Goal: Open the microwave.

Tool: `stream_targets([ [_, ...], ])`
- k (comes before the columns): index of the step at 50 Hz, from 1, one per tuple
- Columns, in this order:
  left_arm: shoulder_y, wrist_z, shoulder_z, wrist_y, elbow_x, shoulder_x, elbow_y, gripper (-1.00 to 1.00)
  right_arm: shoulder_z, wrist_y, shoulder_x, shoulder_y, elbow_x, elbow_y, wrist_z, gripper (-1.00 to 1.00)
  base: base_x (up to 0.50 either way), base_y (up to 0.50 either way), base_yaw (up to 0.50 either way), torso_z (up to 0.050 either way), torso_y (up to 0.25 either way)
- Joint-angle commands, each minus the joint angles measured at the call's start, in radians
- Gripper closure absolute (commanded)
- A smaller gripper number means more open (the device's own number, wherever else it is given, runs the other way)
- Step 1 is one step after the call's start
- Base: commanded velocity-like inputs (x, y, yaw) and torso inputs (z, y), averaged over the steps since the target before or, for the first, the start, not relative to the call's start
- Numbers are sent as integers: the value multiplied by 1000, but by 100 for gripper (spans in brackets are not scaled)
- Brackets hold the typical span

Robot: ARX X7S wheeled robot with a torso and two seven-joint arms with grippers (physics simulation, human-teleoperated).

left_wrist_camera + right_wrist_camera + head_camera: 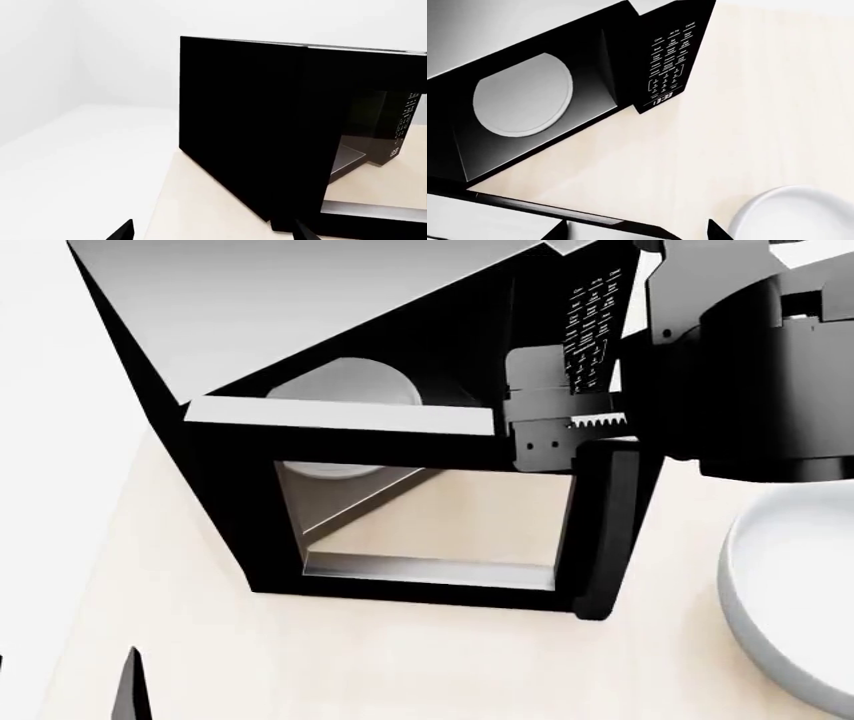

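The right arm (747, 370) is big, round and shiny black. Its gripper (567, 425) is grey metal with small screws and a row of little teeth. The left gripper (130, 690) shows only black pointed tips.

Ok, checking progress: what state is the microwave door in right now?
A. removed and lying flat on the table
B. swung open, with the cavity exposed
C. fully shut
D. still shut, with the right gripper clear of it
B. In the head view the microwave door stands swung out from the body, and the right wrist view shows the turntable in the open cavity.
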Motion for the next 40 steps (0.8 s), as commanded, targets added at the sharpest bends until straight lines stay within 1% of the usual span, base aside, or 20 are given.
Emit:
stream_targets([
  [1,2,-3,0,3,-2,-3,1,-100,-48,5,8,-22,129,-17,63,-100,0,0,0,0,0],
  [11,-1,-2,0,9,-3,-4,-5,-100,-89,-4,19,-25,217,-40,113,-100,0,0,0,0,0],
  [21,2,-5,0,8,-6,-8,3,-100,-129,-42,37,-66,320,-115,173,-100,0,0,0,0,-2],
  [40,-2,-7,5,8,-7,-11,-1,-100,-167,-86,45,-101,383,-208,198,-100,0,0,1,0,-4],
])
